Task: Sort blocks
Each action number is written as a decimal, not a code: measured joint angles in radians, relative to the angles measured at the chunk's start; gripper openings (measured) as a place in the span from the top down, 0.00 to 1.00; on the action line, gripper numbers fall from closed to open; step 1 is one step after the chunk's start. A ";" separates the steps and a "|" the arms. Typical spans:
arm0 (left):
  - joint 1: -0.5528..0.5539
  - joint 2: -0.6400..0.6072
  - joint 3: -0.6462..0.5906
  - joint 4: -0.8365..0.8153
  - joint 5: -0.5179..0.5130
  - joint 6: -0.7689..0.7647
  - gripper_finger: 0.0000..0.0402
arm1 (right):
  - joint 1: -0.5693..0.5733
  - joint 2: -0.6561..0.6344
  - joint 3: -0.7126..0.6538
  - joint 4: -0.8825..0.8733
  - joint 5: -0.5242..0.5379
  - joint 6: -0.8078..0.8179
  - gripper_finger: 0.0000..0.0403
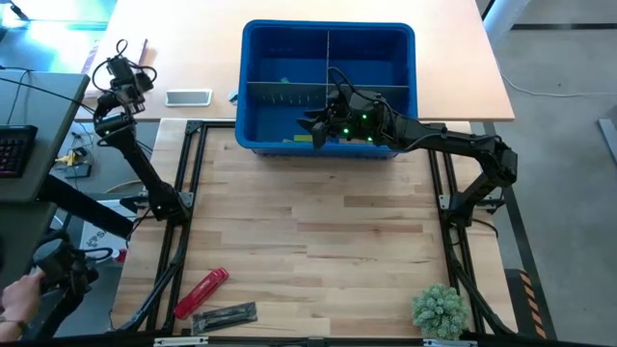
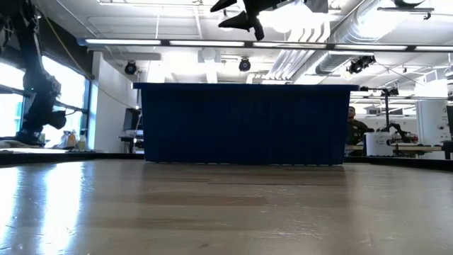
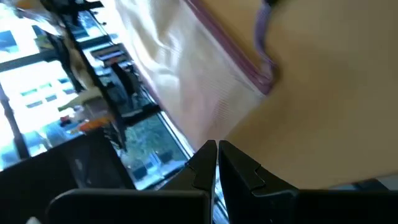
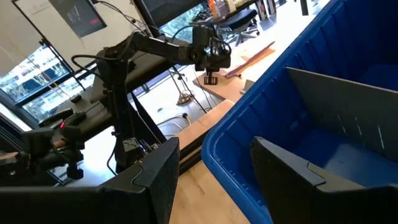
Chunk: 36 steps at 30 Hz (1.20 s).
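High view: blue divided bin (image 1: 328,89) at the far edge of the butcher-block table (image 1: 308,251), with grey dividers forming compartments; one lime yellow-green block (image 1: 303,139) lies on the bin floor in the near-left compartment, and a smaller yellow-green piece (image 1: 284,81) shows in the far-left compartment, too small to identify. Right gripper (image 1: 316,123) reaches over the near-left compartment above the bin, fingers apart, nothing seen between them. Left gripper (image 1: 123,69) is moving off the table's far-left corner, beside a white phone-like slab (image 1: 189,97) on the tan desk. At the near-left table edge: red cylindrical tool (image 1: 201,292) and a flat dark grey mat (image 1: 225,315) just beside it; at the near-right corner, a small green plant (image 1: 440,310). A person's hand shows at the lower-left margin. Low view: dark blue wall of the bin (image 2: 244,124) standing across the tabletop, right gripper (image 2: 244,20) hanging above its rim; a seated person far off in the room behind. Left wrist view: left gripper (image 3: 217,163) fingertips pressed together, clenched on nothing, facing a tan surface. Right wrist view: right gripper (image 4: 214,171) fingers spread, released, over the bin's blue rim (image 4: 249,106); the left arm visible beyond.
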 joint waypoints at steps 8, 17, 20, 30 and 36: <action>0.019 0.048 0.004 0.005 0.005 0.007 1.00 | -0.001 0.000 0.000 0.000 0.000 -0.038 0.54; 0.007 0.110 0.005 0.084 -0.017 0.071 1.00 | 0.000 0.000 0.000 0.001 0.001 -0.041 0.54; -0.003 0.122 0.027 0.082 -0.014 0.081 1.00 | 0.000 0.000 0.000 0.001 0.000 -0.019 0.54; -0.011 0.207 0.225 -0.005 -0.074 0.110 1.00 | 0.000 0.000 0.000 0.001 0.000 0.043 0.54; -0.016 0.212 0.233 -0.075 -0.094 0.104 1.00 | 0.000 0.000 0.000 0.000 0.000 0.051 0.54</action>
